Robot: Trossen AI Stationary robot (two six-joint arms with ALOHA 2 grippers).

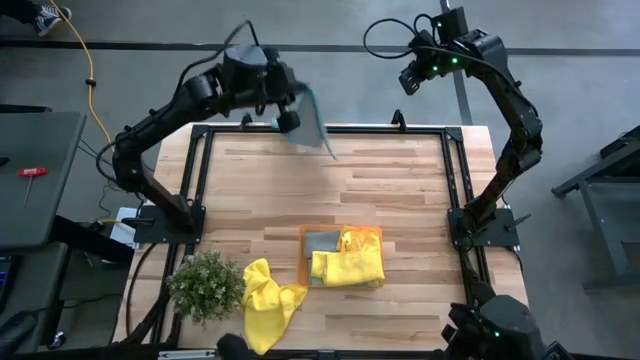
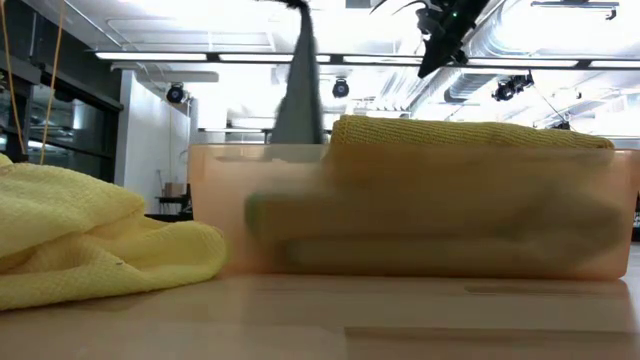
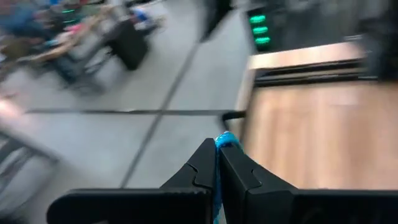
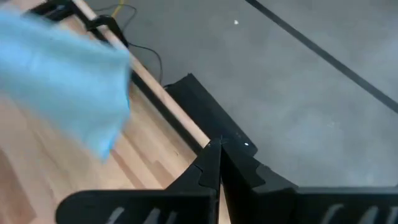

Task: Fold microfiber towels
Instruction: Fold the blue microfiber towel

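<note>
From above, the left claw (image 1: 291, 122) hangs over the far edge of the wooden surface (image 1: 400, 190), pinched tight on a light blue towel (image 1: 316, 122) that dangles from it. The right claw (image 1: 408, 80) is raised past the far right corner, fingers together, empty. An orange tray (image 1: 375, 232) holds folded yellow towels (image 1: 350, 262); a loose yellow towel (image 1: 262, 300) lies beside a potted plant (image 1: 205, 284).

The left wrist view shows blue cloth (image 3: 224, 140) between that claw's closed fingers.

The right wrist view shows the blue towel (image 4: 62, 74) above the surface.

Overhead looks down; low camera level, against orange tray (image 2: 420, 215).
</note>
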